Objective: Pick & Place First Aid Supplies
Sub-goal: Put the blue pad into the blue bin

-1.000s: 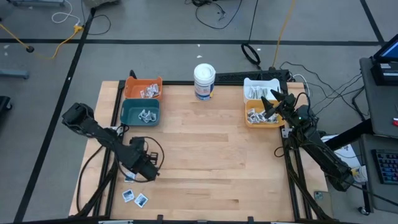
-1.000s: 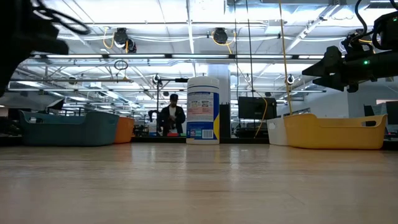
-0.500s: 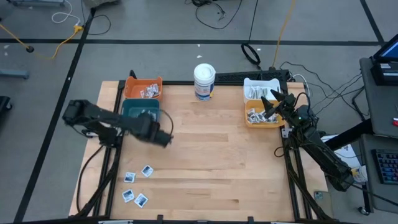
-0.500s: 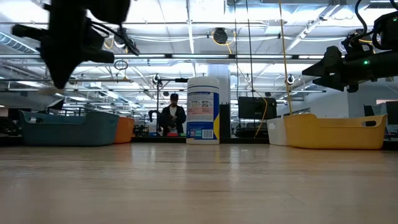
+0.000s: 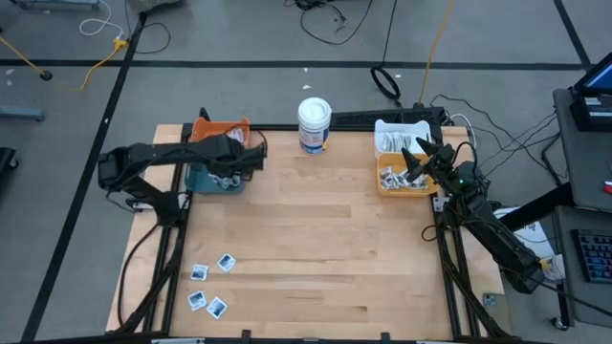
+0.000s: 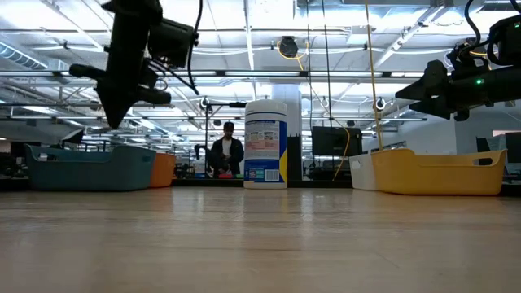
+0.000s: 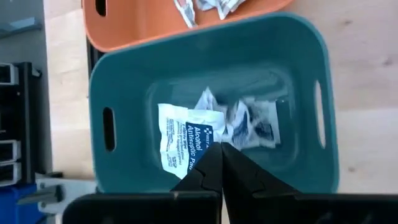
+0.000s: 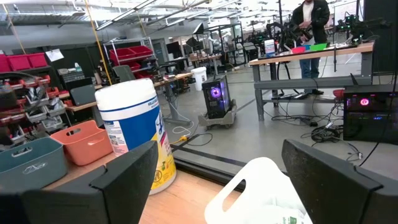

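Observation:
My left gripper [image 7: 219, 148] hangs over the teal bin [image 7: 124, 74], shut on a white-and-blue sachet [image 7: 180, 137]. The high view shows that gripper [image 5: 229, 164] above the bin [image 5: 199, 182]. More sachets [image 7: 252, 121] lie on the bin's floor. Several loose sachets [image 5: 210, 285] lie flat on the table near its front left corner. My right gripper [image 5: 418, 161] waits open in the air above the yellow bin [image 5: 402, 182]. My left gripper pinches the sachet by one edge [image 7: 200, 152] between its two fingertips. The fingers come from above, slanting steeply down. The sachet is lifted clear and hangs over the inside of the teal bin.
An orange bin [image 5: 222, 134] with packets stands just beyond the teal one. A tall white tub [image 5: 314, 124] stands at the far middle. A white bin [image 5: 397, 136] and the yellow bin hold wrapped strips at the far right. The table's middle [image 5: 325, 239] is bare wood.
My left gripper has risen from the loose sachets near the table's front left corner. It swung toward the far edge until it stood over the teal bin, turning as it went. It stayed shut and carried the sachet with it.

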Controlling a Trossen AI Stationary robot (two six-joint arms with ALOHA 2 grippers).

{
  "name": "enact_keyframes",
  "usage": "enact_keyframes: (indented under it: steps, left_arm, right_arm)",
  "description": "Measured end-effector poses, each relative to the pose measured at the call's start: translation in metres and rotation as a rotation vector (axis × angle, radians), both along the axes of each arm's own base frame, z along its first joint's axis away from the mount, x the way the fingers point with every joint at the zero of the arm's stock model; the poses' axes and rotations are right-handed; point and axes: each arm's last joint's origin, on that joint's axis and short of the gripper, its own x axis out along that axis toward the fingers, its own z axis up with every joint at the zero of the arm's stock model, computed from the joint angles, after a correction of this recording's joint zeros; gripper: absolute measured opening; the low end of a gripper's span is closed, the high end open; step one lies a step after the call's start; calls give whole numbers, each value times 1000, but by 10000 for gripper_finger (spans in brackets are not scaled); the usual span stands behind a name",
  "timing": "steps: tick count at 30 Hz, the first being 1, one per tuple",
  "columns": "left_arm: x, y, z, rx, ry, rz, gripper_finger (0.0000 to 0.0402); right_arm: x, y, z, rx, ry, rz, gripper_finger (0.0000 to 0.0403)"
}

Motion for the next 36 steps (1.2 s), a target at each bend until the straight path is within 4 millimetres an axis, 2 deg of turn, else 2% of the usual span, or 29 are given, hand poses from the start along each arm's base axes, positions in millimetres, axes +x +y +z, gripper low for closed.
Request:
enact_keyframes:
  steps: [6, 12, 19, 23, 29, 32, 36]
  left_arm:
    - [-4, 23, -22, 2, -35, 42, 0]
    - [-13, 31, -46, -22, -61, 88, 0]
    - [-17, 33, -50, -24, -60, 127, 12]
    - [-17, 33, -50, -26, -59, 124, 49]
    - [-18, 31, -48, -61, -76, 122, 147]
    - [-16, 28, -42, -122, -132, 114, 190]
    - [-14, 18, -30, -141, -199, 140, 224]
  right_arm:
    - [0, 0, 0, 0, 0, 0, 337]
    - [0, 0, 0, 0, 0, 0, 337]
    - [0, 0, 0, 0, 0, 0, 337]
    - [0, 0, 0, 0, 0, 0, 337]
    - [0, 0, 0, 0, 0, 0, 337]
    - [0, 0, 0, 0, 0, 0, 337]
    - [0, 0, 0, 0, 0, 0, 337]
